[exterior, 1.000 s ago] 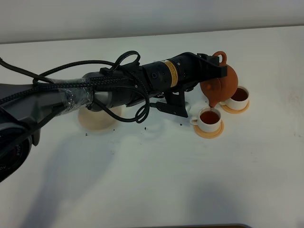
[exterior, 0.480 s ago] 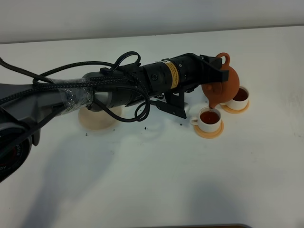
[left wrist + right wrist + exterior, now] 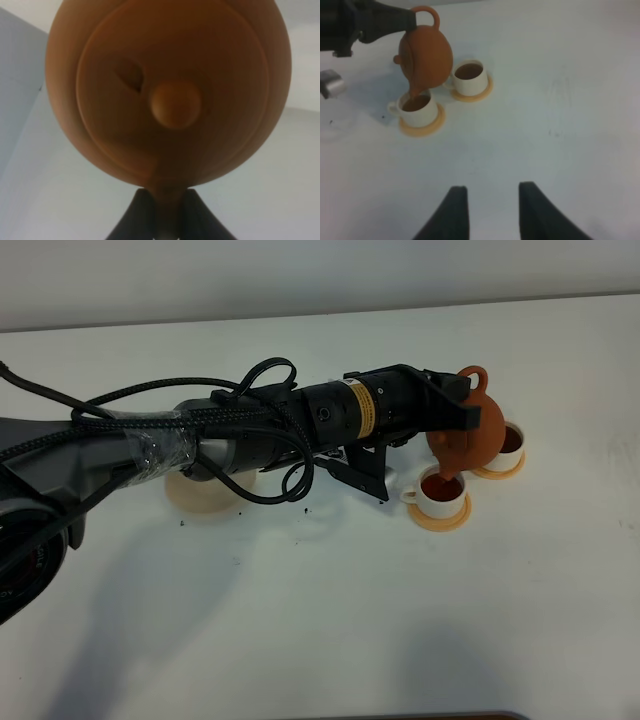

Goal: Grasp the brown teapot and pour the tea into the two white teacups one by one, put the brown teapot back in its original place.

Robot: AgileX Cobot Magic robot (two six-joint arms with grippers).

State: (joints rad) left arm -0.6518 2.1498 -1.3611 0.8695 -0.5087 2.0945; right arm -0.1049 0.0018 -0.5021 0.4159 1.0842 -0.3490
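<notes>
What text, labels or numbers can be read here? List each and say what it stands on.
Nothing is legible.
Yellow label band around the left arm's forearm: dark print, too small and blurred to read.
Brown teapot, white teacups, coasters, table: no markings visible.

One brown teapot (image 3: 466,432). Two white teacups: one (image 3: 439,490) under the spout, the other (image 3: 503,445) just behind the pot, both holding tea. Two orange coasters (image 3: 440,517), one beneath each cup. One cream-beige disc (image 3: 203,495) on the worktop (image 3: 400,620). Two robot hands: the left hand (image 3: 450,400) and the right hand (image 3: 490,210).
</notes>
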